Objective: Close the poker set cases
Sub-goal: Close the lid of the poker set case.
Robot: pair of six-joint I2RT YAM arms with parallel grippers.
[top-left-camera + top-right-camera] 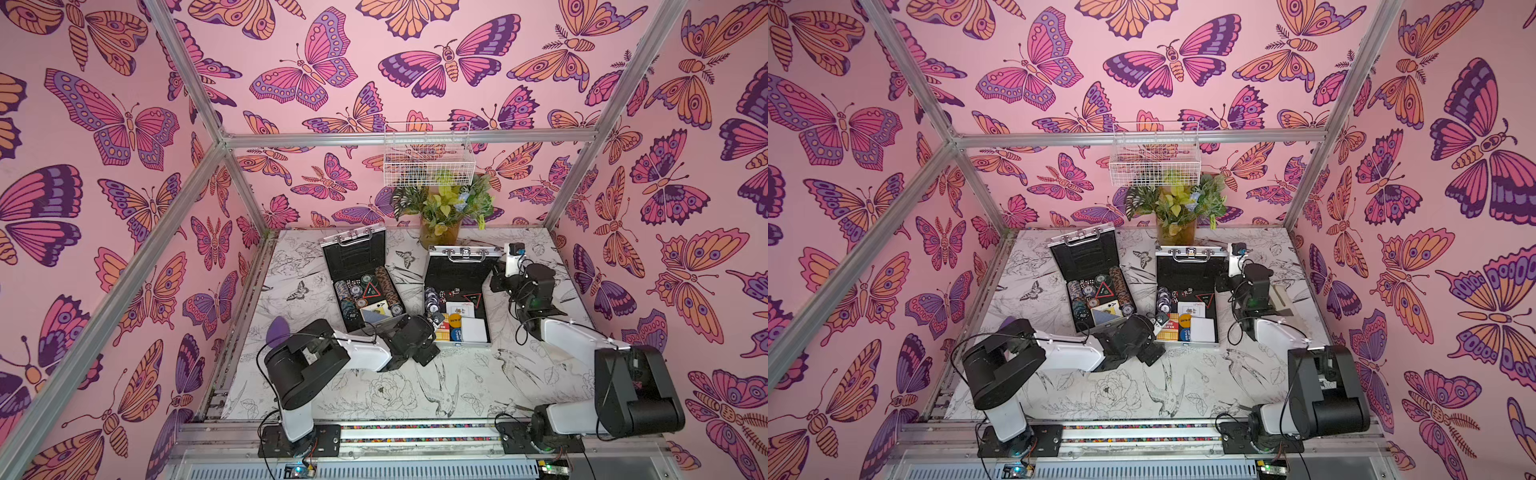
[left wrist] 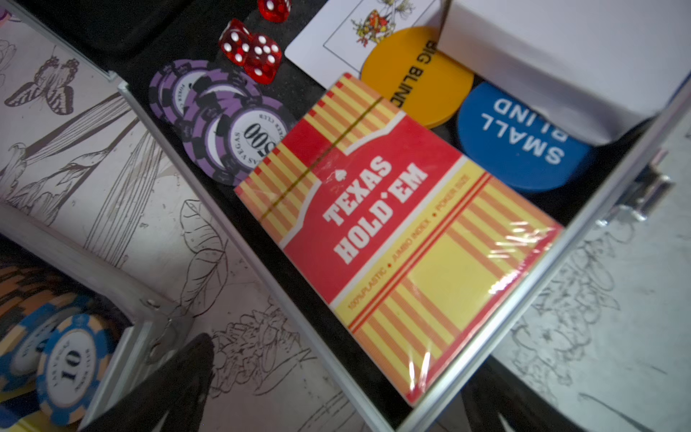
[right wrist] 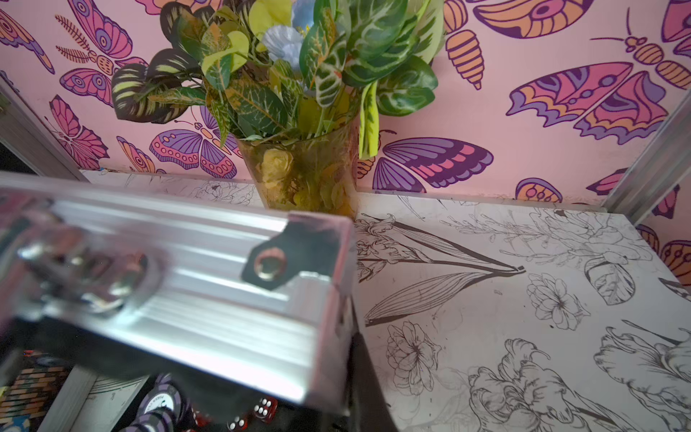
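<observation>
Two open cases sit side by side on the table (image 1: 415,386), the left case (image 1: 353,257) angled and the right case (image 1: 457,270) near it. Both lids rise at the far side. In the right case, chips (image 2: 224,123) lie between dice (image 2: 250,52) and a deck (image 2: 392,224). A plant (image 1: 442,208) stands behind it, under a wall basket (image 1: 428,153).

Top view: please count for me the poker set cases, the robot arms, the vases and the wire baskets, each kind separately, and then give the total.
Poker set cases: 2
Robot arms: 2
Vase: 1
Wire basket: 1
Total: 6
</observation>
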